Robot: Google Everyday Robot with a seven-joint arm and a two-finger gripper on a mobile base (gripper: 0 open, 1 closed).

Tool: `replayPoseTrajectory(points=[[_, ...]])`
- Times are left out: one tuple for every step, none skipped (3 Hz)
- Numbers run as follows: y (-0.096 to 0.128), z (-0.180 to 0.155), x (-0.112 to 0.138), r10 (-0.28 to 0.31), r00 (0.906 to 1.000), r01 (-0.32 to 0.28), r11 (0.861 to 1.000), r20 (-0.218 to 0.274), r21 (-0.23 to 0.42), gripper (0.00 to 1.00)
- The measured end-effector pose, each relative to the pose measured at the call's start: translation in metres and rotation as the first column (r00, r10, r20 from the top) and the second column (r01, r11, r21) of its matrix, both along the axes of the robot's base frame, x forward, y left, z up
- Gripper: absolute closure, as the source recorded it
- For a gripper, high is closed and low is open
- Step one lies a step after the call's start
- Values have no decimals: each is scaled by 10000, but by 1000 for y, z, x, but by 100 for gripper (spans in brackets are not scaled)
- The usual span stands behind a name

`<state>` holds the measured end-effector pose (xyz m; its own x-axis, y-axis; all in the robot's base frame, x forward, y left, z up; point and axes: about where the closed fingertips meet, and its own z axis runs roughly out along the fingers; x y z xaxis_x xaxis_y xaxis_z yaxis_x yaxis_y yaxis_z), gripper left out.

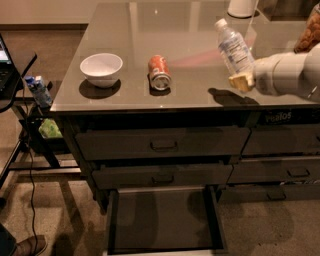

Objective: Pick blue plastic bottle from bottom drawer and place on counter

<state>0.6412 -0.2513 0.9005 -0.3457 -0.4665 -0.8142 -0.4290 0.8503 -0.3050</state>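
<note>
The blue plastic bottle (233, 49), clear with a white cap and a white label, hangs tilted above the right part of the counter (135, 35), its cap pointing up and left. My gripper (243, 77) comes in from the right on a white arm and is shut on the bottle's lower end. One yellowish fingertip (240, 82) shows below the bottle. The bottle's shadow falls on the counter just under it. Below, the bottom drawer (162, 220) stands pulled out, and its dark inside holds nothing.
An orange soda can (159, 72) lies on its side mid-counter, with a white bowl (101, 67) to its left. A white vessel (242, 7) and a snack bag (311, 30) stand at the counter's back right. A blue-and-white carton (38, 90) sits by the black side table at left.
</note>
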Motion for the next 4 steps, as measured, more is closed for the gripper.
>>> replayPoseTrajectory(points=[[-9,19,12,265,9994,-270,9993,-219,-240,100],[-16,30,21,437,9984,-450,9983,-353,-374,100],[-32,40,34,551,9977,-567,9975,-391,-419,100],[-32,40,34,553,9977,-569,9975,-393,-419,100]])
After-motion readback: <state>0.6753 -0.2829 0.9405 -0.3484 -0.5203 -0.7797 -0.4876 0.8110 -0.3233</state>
